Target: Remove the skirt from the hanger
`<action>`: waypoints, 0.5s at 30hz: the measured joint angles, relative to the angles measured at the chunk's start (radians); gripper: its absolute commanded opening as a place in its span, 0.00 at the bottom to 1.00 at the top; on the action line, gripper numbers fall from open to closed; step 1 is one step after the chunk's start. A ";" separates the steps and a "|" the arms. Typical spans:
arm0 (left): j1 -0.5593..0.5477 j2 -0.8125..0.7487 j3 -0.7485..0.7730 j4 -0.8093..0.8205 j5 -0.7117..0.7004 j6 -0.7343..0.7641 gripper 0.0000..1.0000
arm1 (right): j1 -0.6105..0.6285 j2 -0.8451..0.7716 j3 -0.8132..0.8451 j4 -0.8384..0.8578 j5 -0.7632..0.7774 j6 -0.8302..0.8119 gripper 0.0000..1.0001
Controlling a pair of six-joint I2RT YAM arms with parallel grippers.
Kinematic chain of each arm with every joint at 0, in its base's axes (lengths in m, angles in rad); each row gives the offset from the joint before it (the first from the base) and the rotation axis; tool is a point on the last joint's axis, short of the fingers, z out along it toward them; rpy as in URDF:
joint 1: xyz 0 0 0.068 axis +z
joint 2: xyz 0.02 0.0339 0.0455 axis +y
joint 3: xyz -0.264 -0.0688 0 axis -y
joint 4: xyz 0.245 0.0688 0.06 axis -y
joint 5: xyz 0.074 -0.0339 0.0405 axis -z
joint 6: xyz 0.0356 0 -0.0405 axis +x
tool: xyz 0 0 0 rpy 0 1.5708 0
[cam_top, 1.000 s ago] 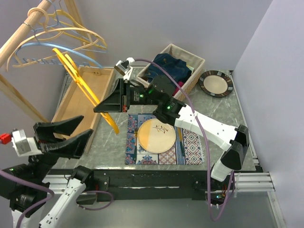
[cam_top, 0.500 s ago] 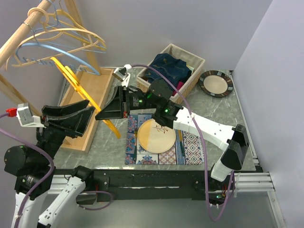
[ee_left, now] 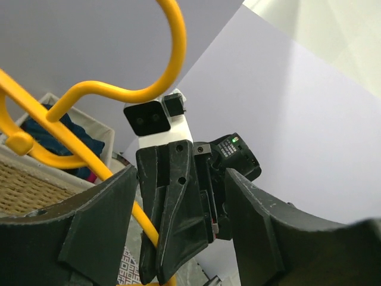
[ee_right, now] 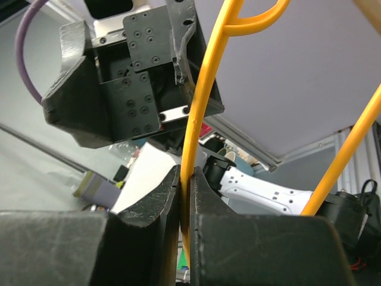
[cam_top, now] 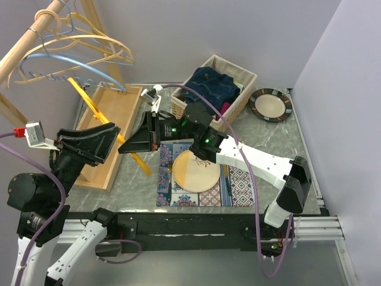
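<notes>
A bare yellow hanger [cam_top: 89, 100] [ee_left: 172, 53] [ee_right: 205, 89] slants over the table's left side with no cloth on it. My right gripper [cam_top: 128, 146] [ee_right: 186, 179] is shut on one of its thin bars, low on the frame. My left gripper [cam_top: 110, 140] [ee_left: 181, 179] stands open right beside it, its fingers either side of the right gripper's fingers [ee_left: 172, 214] and the yellow bar, touching neither as far as I can see. Dark blue denim cloth [cam_top: 211, 83] lies in the wicker basket [cam_top: 243, 76]; I cannot tell whether it is the skirt.
A wooden tray [cam_top: 113, 110] lies under the hanger at the left. A tan plate [cam_top: 196, 170] sits on a patterned placemat [cam_top: 239, 179]. A dark-rimmed plate [cam_top: 271, 104] is at the back right. A wooden rail [cam_top: 33, 37] with several hangers [cam_top: 89, 44] crosses the upper left.
My left arm has moved a little toward the back and turned its open gripper to the hanger. The right gripper has lowered the hanger slightly.
</notes>
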 measured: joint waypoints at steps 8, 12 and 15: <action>0.000 -0.053 0.002 -0.106 -0.025 -0.040 0.69 | 0.000 -0.007 -0.011 -0.021 0.033 -0.043 0.00; 0.000 -0.058 0.011 -0.153 -0.044 -0.047 0.71 | 0.000 -0.015 -0.011 -0.008 0.031 -0.043 0.00; 0.000 -0.057 0.006 -0.167 -0.052 -0.062 0.66 | 0.000 -0.016 -0.011 0.002 0.026 -0.043 0.00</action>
